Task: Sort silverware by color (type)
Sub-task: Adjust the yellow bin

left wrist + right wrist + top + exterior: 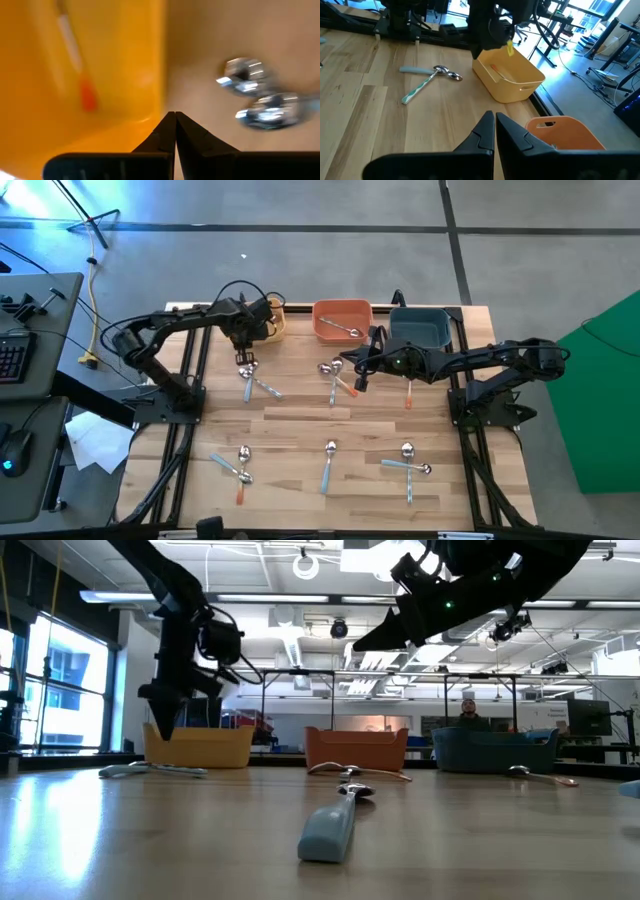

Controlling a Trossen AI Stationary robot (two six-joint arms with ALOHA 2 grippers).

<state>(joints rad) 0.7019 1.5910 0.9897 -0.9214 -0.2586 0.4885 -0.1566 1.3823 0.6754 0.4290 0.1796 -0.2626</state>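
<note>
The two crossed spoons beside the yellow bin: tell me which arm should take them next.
Left. Its tool, closed and empty, hangs right above those spoons next to the yellow bin. The right tool, also closed, sits mid-table by another pair, farther off.

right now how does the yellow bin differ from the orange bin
The yellow rectangular plastic bin sits at the table's far left with the left end effector just beside it; the orange rectangular plastic bin sits in the middle, uncrowded. The yellow bin holds an orange-handled piece, the orange bin a plain silver metal spoon. Both are open-topped and upright.
</note>
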